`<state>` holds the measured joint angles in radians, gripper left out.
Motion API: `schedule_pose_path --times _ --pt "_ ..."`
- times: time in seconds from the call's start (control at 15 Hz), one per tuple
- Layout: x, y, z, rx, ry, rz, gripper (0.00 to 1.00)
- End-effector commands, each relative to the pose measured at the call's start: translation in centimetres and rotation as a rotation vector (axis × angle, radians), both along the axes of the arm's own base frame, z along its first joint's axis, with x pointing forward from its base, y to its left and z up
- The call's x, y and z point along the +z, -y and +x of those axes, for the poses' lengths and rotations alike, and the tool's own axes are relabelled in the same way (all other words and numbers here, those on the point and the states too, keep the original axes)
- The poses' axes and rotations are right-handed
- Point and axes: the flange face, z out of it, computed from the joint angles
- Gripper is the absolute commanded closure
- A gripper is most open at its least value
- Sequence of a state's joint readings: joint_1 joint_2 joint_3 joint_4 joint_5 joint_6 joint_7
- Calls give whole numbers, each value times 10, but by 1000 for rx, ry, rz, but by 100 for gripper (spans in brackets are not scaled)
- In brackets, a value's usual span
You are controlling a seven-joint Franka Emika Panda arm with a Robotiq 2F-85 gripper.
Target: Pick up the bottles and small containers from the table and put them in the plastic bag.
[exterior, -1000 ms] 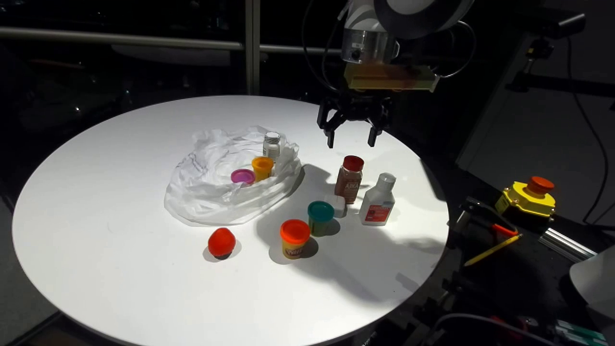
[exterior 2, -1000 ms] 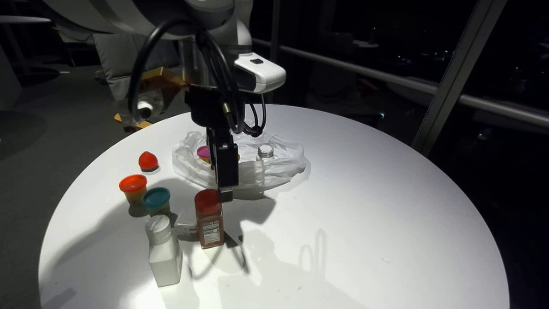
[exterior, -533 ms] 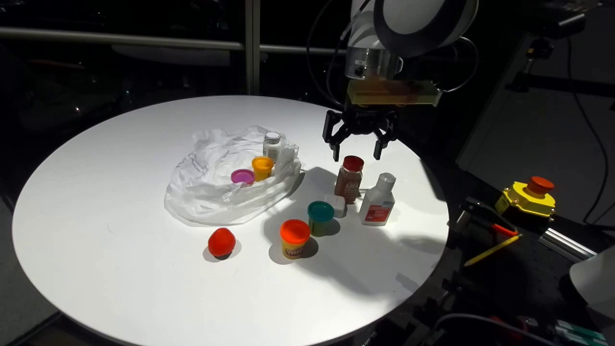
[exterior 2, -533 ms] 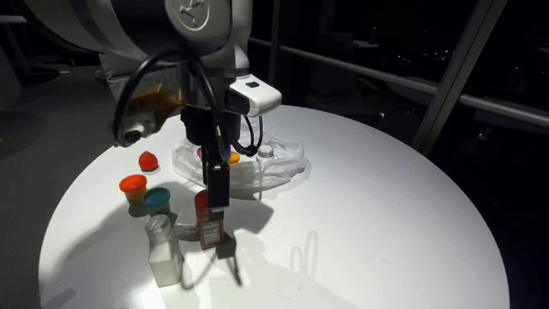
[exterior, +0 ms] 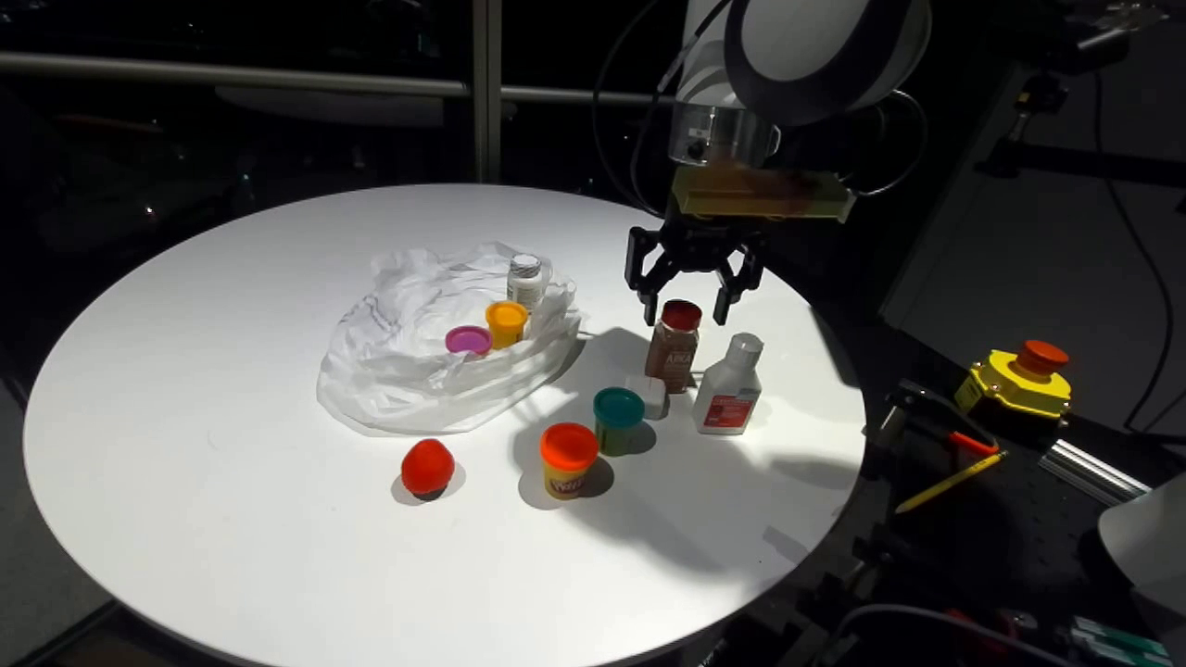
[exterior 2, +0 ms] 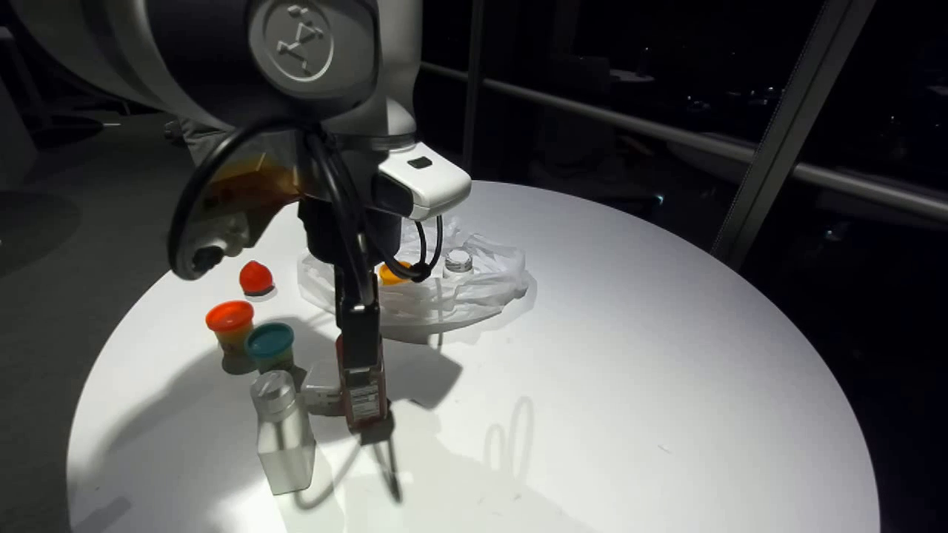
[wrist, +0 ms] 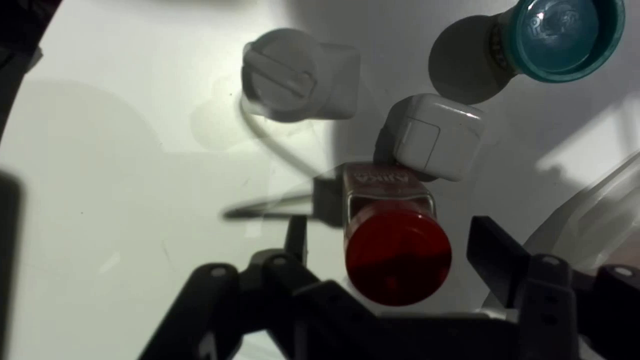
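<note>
My gripper is open, its two fingers standing either side of the red-capped bottle; the wrist view shows a gap on both sides of the cap. That bottle stands upright on the round white table. Close by are a white bottle with a red label, a teal-lidded pot and an orange-lidded pot. The crumpled plastic bag holds a white-capped bottle, a yellow-orange pot and a magenta-lidded pot, which the arm hides in an exterior view.
A small white block lies right beside the red-capped bottle's base. Nearer the front of the table sits a red rounded object. Off the table, a yellow box with a red button and a yellow pencil rest on a dark surface.
The gripper has come down from above to the red-capped bottle's lid. Its fingers have drawn slightly closer together. Objects on the table and in the bag look unmoved.
</note>
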<state>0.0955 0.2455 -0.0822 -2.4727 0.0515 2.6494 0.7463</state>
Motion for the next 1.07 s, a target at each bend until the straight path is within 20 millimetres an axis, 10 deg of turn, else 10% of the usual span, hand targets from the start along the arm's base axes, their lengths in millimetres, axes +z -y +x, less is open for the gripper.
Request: schedule_pose_path --times 0.0,0.27,0.53,1.0 --pt "3 -1 -1 -1 37 26 48" --pt "3 -1 -1 -6 57 2 76" --pt "15 -9 -4 10 71 -31 75" --pt "88 -80 18 78 66 -216 76"
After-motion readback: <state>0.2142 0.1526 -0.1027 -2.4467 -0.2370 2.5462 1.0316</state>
